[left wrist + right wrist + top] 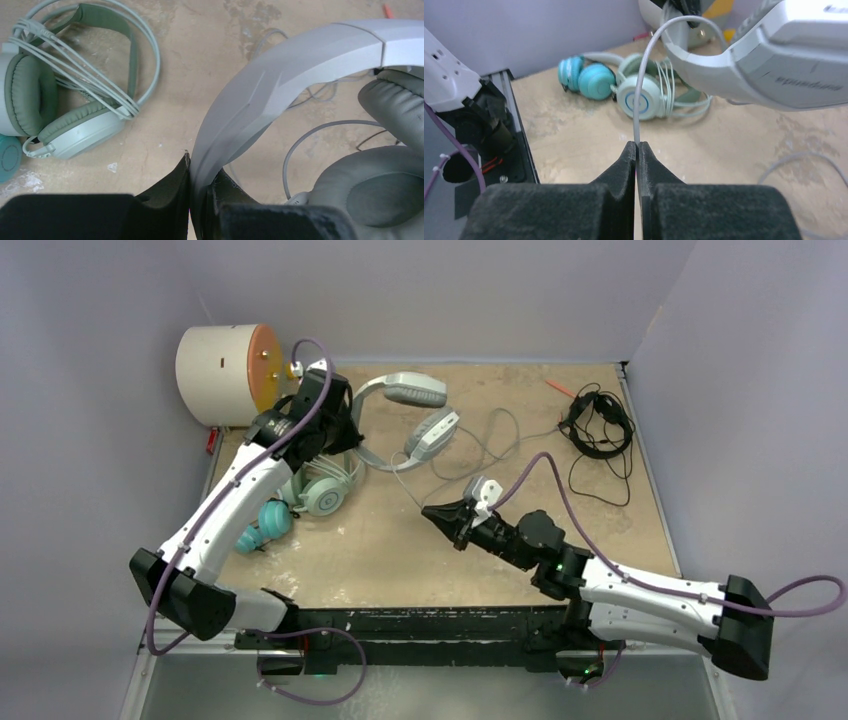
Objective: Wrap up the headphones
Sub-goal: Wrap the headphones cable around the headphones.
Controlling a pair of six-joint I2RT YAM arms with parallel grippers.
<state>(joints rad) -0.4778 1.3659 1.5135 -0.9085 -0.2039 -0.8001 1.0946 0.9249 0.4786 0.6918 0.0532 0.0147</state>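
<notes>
Pinching the grey cable [637,110] between closed fingertips, the right hand [637,150] is held high over the middle of the bench [400,570]. The left hand [200,175] is clamped on the band of the white-and-grey headset [280,75], which sits at the far centre-left of the bench.

The pinch is narrow and the cable is thin and smooth, so it could slide out once the right hand starts to pull or circle. A hard pull could also drag the band out of the left hand, which holds only its edge, or strain the cable where it enters the cup. Slack lying in loops on the bench may snag or kink during winding. The mint-green headset [325,485] lies just beside the left hand, and a wide sweep could catch it.

The headset's long axis appears to run left to right across the bench. The band arcs away from the left hand, and the cups are at the end nearer the right arm. The cable trails from there towards the near centre.
</notes>
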